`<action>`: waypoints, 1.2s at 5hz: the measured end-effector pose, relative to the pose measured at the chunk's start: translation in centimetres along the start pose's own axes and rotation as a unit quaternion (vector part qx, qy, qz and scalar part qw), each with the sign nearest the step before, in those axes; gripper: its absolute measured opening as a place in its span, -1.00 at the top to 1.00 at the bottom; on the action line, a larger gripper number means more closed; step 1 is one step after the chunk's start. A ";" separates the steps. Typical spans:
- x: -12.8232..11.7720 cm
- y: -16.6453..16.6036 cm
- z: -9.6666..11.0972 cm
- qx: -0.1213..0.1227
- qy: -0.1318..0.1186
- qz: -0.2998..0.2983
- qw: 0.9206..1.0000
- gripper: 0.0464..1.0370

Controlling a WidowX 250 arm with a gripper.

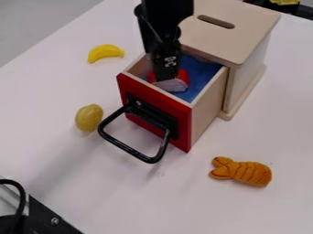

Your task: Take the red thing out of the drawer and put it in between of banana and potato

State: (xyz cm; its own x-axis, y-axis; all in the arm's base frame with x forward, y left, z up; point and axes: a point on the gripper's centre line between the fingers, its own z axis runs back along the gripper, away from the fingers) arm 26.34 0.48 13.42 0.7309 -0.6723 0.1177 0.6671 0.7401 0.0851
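Observation:
The black gripper hangs down from the top edge into the open drawer, over its blue-lined inside. Right at its lower end is the red thing, which has a pale greyish face toward the camera; the gripper covers part of it. On the table left of the drawer, toward the back, lies the yellow banana. The yellowish-green potato rests nearer the camera, just left of the drawer's black handle.
The wooden box stands behind the drawer, with a slot in its top. A black handle sticks out from the red drawer front. An orange toy lies at the lower right. Black equipment occupies the lower left corner.

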 end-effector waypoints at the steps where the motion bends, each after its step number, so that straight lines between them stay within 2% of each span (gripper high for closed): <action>1: 0.3 1.5 -0.9 0.006 -0.007 0.004 1.000 -0.92; 4: 1.5 3.6 -3.8 0.009 -0.012 -0.001 1.000 -0.92; 6: 1.6 4.4 -6.3 0.000 0.002 0.009 1.000 -0.92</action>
State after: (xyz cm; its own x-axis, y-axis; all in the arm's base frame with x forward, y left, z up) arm 31.33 2.58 7.73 0.7435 -0.6589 0.1143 0.6537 0.7521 0.0838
